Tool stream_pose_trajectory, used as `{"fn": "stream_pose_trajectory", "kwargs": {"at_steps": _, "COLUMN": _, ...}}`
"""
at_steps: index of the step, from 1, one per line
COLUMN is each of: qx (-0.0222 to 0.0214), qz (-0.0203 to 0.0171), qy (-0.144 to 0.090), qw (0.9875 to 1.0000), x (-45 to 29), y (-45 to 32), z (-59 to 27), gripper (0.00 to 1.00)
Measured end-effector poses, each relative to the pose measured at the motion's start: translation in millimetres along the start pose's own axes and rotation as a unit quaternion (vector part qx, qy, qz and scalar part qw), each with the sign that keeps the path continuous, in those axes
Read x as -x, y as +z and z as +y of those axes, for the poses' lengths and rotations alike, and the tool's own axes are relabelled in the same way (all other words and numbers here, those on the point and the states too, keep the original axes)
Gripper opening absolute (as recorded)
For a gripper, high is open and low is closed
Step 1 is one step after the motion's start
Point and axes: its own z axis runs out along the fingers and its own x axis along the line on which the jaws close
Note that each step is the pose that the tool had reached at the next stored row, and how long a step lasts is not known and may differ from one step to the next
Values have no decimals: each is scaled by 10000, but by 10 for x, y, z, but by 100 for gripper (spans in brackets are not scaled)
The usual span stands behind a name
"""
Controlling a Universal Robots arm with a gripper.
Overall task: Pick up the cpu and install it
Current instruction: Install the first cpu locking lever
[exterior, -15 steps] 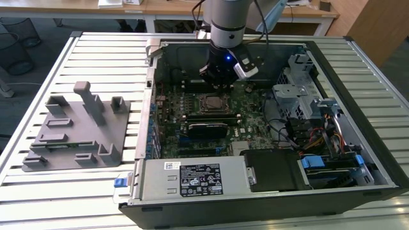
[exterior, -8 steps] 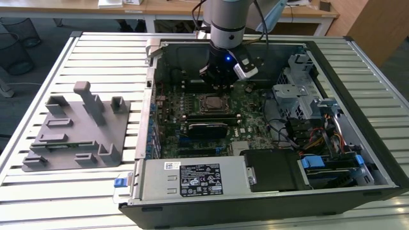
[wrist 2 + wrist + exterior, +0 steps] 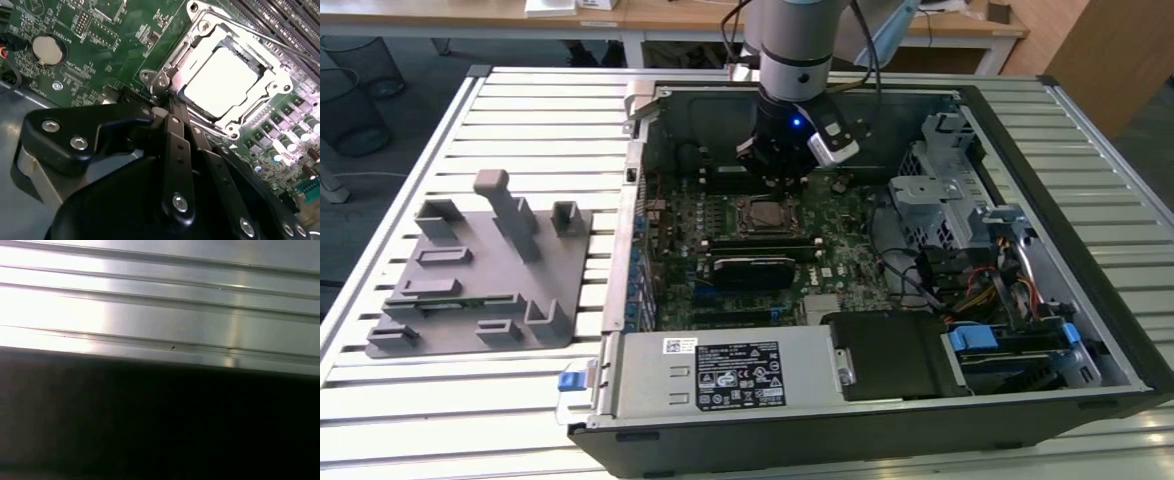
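Observation:
The cpu (image 3: 225,80) lies flat in the motherboard socket (image 3: 272,95), its silvery top bright inside the metal frame. In the exterior view the cpu (image 3: 765,213) sits mid-board inside the open computer case. My gripper (image 3: 781,180) hangs just above and behind the socket. In the second wrist view the gripper (image 3: 167,110) has its black fingers (image 3: 175,135) pressed together with nothing between them. Their tips stand at the socket's corner, beside the thin retention lever (image 3: 250,32).
A grey plastic holder tray (image 3: 480,270) lies on the slatted table (image 3: 520,110) at the exterior view's left. The case walls (image 3: 1067,200), drive cage (image 3: 934,200) and power supply (image 3: 720,375) ring the board. A coin battery (image 3: 48,49) sits on the board. Metal slats (image 3: 160,305) show in the first wrist view.

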Motion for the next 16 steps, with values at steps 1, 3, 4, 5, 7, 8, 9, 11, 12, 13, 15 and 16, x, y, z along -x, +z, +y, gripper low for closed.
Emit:
{"fn": "stream_pose_trajectory", "kwargs": {"at_steps": 1, "qx": 0, "qz": -1, "qy": 0, "qw": 10000, "x": 0, "y": -13, "z": 0, "gripper": 11}}
{"fn": "stream_pose_trajectory", "kwargs": {"at_steps": 3, "qx": 0, "qz": 0, "qy": 0, "qw": 10000, "x": 0, "y": -35, "z": 0, "gripper": 11}}
{"fn": "stream_pose_trajectory", "kwargs": {"at_steps": 4, "qx": 1, "qz": 0, "qy": 0, "qw": 10000, "x": 0, "y": -35, "z": 0, "gripper": 11}}
{"fn": "stream_pose_trajectory", "kwargs": {"at_steps": 5, "qx": 0, "qz": -1, "qy": 1, "qw": 10000, "x": 0, "y": -35, "z": 0, "gripper": 11}}
{"fn": "stream_pose_trajectory", "kwargs": {"at_steps": 7, "qx": -25, "qz": 2, "qy": 0, "qw": 10000, "x": 0, "y": -36, "z": -4, "gripper": 11}}
{"fn": "stream_pose_trajectory", "kwargs": {"at_steps": 8, "qx": -56, "qz": 5, "qy": -1, "qw": 10000, "x": 0, "y": -35, "z": -5, "gripper": 11}}
{"fn": "stream_pose_trajectory", "kwargs": {"at_steps": 9, "qx": -84, "qz": 7, "qy": -1, "qw": 10000, "x": 0, "y": -33, "z": -5, "gripper": 11}}
{"fn": "stream_pose_trajectory", "kwargs": {"at_steps": 11, "qx": -143, "qz": 12, "qy": -1, "qw": 9999, "x": -1, "y": -23, "z": -5, "gripper": 11}}
{"fn": "stream_pose_trajectory", "kwargs": {"at_steps": 12, "qx": -169, "qz": 14, "qy": -2, "qw": 9999, "x": -1, "y": -17, "z": -5, "gripper": 11}}
{"fn": "stream_pose_trajectory", "kwargs": {"at_steps": 13, "qx": -195, "qz": 17, "qy": -2, "qw": 9998, "x": -1, "y": -12, "z": -6, "gripper": 11}}
{"fn": "stream_pose_trajectory", "kwargs": {"at_steps": 15, "qx": -245, "qz": 22, "qy": -2, "qw": 9997, "x": -1, "y": 0, "z": -6, "gripper": 11}}
{"fn": "stream_pose_trajectory", "kwargs": {"at_steps": 16, "qx": -264, "qz": 24, "qy": -2, "qw": 9996, "x": -1, "y": 5, "z": -6, "gripper": 11}}
